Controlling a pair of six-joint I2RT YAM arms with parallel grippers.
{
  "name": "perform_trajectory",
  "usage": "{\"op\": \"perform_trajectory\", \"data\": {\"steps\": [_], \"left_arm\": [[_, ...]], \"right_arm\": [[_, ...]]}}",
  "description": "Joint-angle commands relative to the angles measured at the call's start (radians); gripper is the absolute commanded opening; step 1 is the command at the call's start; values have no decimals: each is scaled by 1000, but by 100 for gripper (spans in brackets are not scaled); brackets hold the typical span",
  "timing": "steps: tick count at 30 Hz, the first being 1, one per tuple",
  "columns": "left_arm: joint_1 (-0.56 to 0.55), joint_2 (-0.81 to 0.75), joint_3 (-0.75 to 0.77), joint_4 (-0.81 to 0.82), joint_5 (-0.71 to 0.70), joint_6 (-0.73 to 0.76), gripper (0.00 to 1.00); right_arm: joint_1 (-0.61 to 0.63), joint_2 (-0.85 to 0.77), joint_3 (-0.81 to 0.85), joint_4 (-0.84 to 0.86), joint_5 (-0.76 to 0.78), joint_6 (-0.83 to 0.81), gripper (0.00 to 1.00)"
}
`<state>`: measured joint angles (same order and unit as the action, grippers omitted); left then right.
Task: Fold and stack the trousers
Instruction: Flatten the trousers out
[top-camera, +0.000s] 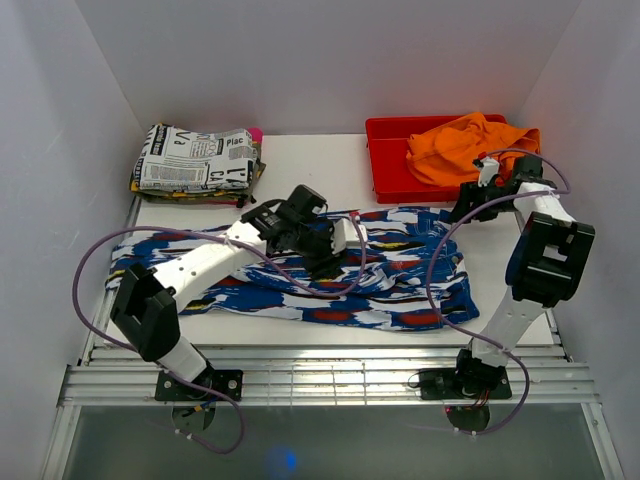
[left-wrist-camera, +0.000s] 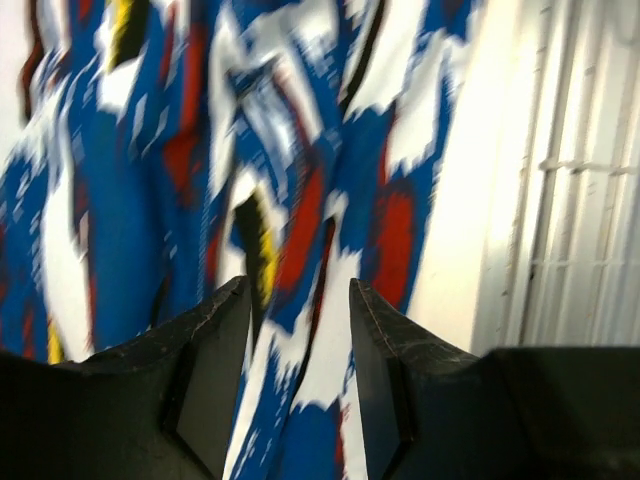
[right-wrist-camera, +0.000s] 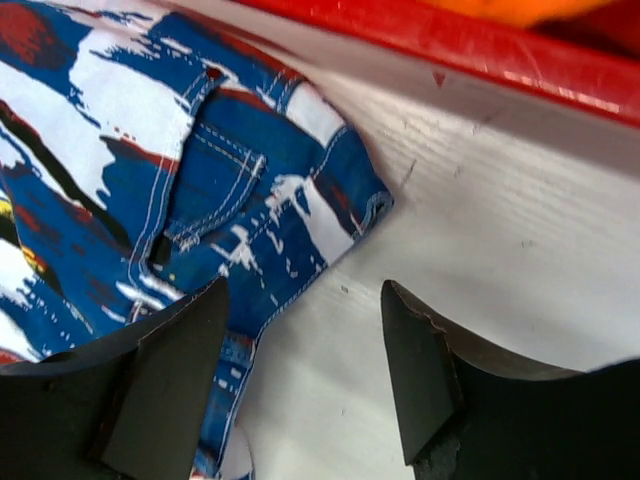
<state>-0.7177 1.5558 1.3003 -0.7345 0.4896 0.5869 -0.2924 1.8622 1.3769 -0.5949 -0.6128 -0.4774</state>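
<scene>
The royal blue trousers (top-camera: 400, 290), streaked white with red, black and yellow patches, lie spread across the table's middle. My left gripper (top-camera: 335, 245) hovers over their centre. In the left wrist view its jaws (left-wrist-camera: 298, 283) stand apart, and the blurred cloth (left-wrist-camera: 120, 230) lies below with nothing pinched between them. My right gripper (top-camera: 465, 205) is at the trousers' far right corner. In the right wrist view it (right-wrist-camera: 305, 285) is open over bare table, with the stitched pocket corner of the trousers (right-wrist-camera: 200, 170) just left of it.
A red tray (top-camera: 385, 150) holding an orange cloth (top-camera: 465, 145) stands at the back right, its wall (right-wrist-camera: 450, 45) close beyond my right gripper. A folded newspaper-print stack (top-camera: 195, 160) sits at the back left. Metal rails (top-camera: 320, 375) run along the near edge.
</scene>
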Motion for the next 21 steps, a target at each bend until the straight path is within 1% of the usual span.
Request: {"op": "perform_trajectory", "data": {"steps": [1,4,6,8,9,10,11,12,13,14,16,17,18,20,21], "left_arm": [[-71,7,-9,122,37,-88,55],[-88,50,7,126,32,-116,54],[-86,67,13,129,9,-124,54],[-88,75,8,127,-11,-119,54],[-86,84,4,127,-37,-113,54],[-86,90,2,121,-48,-108,54],[-86,99,1,115,-55,-107,50],[-82,113,-21,109,-46,-111,47],[-81,124,-21,109,-46,-111,47],[-83,134,-32,106,-30,-108,45],[-83,179,-67,118,-2,-111,43],[-83,197,-81,133,-6,-114,41],[-81,222,-90,133,-11,-114,37],[-83,285,-114,135,-43,-110,31],[-81,297,-127,133,-46,-101,26]], "right_arm": [[10,40,45,114,-74,13,69],[19,104,71,151,-51,10,70],[27,164,97,142,-38,-12,70],[35,213,132,123,-31,-44,66],[35,221,140,118,-39,-55,62],[36,230,149,109,-41,-66,50],[36,239,175,83,-39,-75,40],[38,229,198,57,-25,-119,22],[38,229,198,56,-25,-119,14],[36,197,206,47,-13,-134,8],[36,146,202,32,13,-184,8],[36,85,197,30,16,-202,8],[36,56,183,29,22,-225,8],[36,-25,174,40,33,-266,8],[38,-46,177,53,45,-279,8]]}}
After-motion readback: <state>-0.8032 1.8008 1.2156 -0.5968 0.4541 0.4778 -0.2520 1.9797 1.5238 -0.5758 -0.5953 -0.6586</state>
